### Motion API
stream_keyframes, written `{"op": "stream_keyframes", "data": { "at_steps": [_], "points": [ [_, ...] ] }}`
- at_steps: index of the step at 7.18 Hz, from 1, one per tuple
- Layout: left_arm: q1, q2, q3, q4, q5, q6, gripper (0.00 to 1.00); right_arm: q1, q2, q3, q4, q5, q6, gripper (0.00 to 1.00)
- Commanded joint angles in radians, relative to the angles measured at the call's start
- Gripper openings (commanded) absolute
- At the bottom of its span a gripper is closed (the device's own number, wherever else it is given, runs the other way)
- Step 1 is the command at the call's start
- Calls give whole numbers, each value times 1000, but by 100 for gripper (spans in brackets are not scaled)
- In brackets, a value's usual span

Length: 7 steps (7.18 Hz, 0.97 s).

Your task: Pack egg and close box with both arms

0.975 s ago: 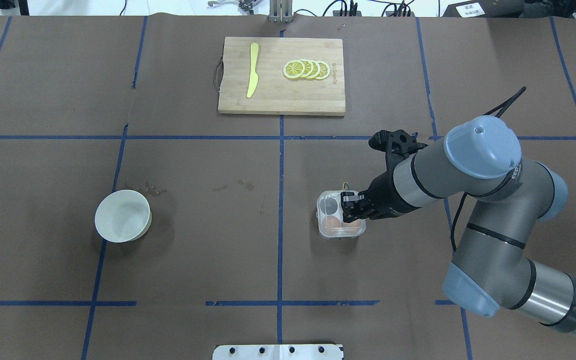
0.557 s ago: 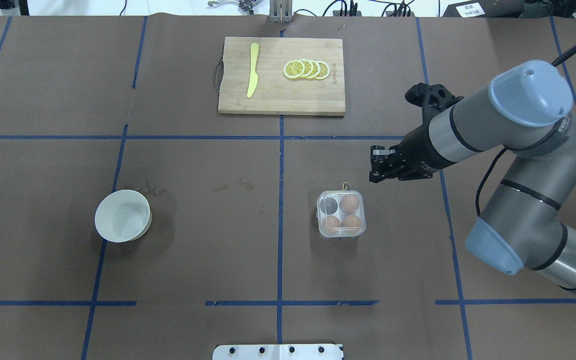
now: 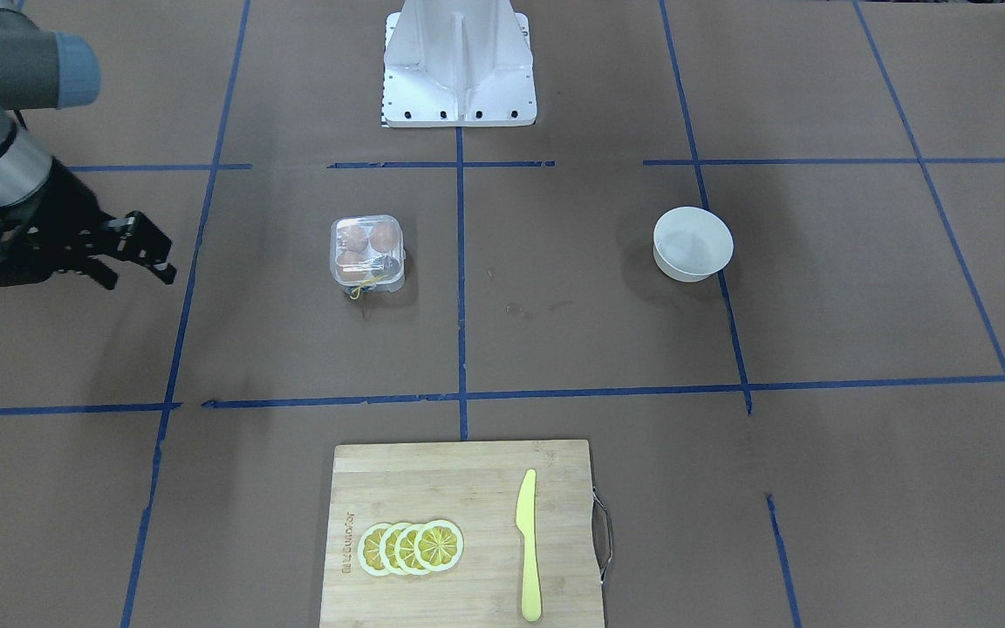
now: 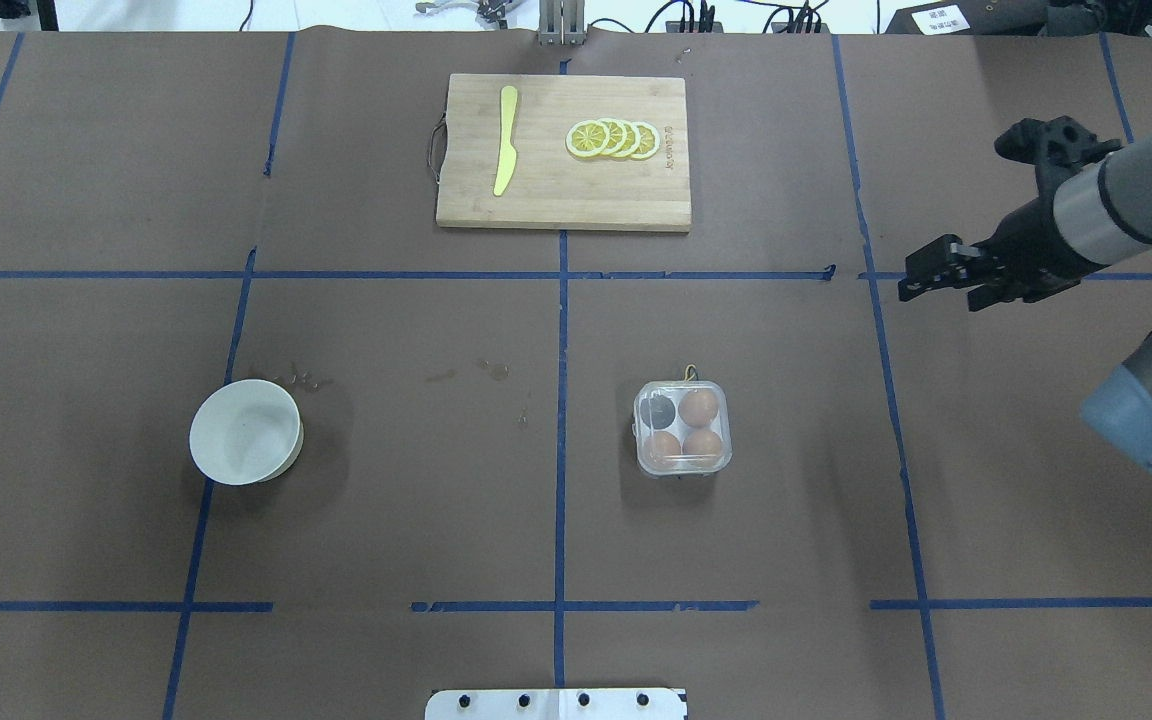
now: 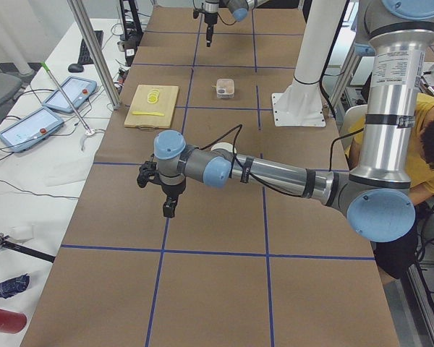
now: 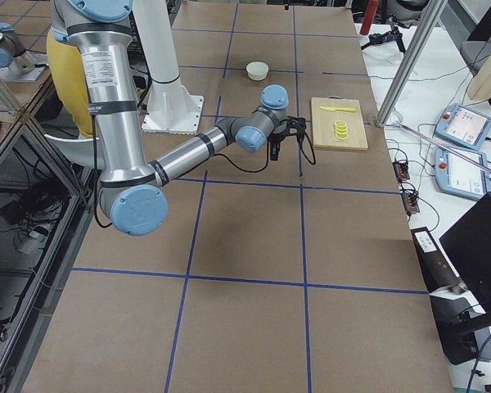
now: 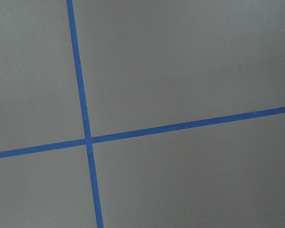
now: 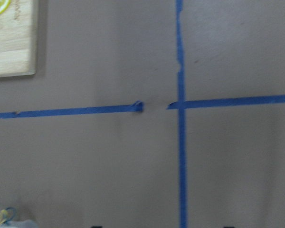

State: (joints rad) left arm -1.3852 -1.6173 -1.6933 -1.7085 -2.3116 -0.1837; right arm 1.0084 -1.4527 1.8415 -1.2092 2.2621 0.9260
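Brown paper-covered table (image 4: 386, 520), gridded with blue tape lines (image 4: 562, 330).
Just right of centre, a small clear plastic egg carton (image 4: 684, 471); well apart on the left half, a round white bowl (image 4: 244, 432); toward the far edge, a rectangular wooden cutting board (image 4: 556, 195); at the near edge, a white metal pedestal base (image 4: 556, 704).

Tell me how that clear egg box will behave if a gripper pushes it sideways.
The box looks like thin clear plastic: probably light, with walls that may flex under a squeeze. Low and squat, it would likely slide rather than tip. With eggs in three cells and one empty, its weight probably sits off-centre, so it may swivel.
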Motion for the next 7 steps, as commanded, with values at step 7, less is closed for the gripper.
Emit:
{"op": "stream_keyframes", "data": {
  "at_steps": [7],
  "points": [
    [-2,-24,93,-10,-5,-10,100,462,-15,-505,-6,109,-918,100]
  ]
}}
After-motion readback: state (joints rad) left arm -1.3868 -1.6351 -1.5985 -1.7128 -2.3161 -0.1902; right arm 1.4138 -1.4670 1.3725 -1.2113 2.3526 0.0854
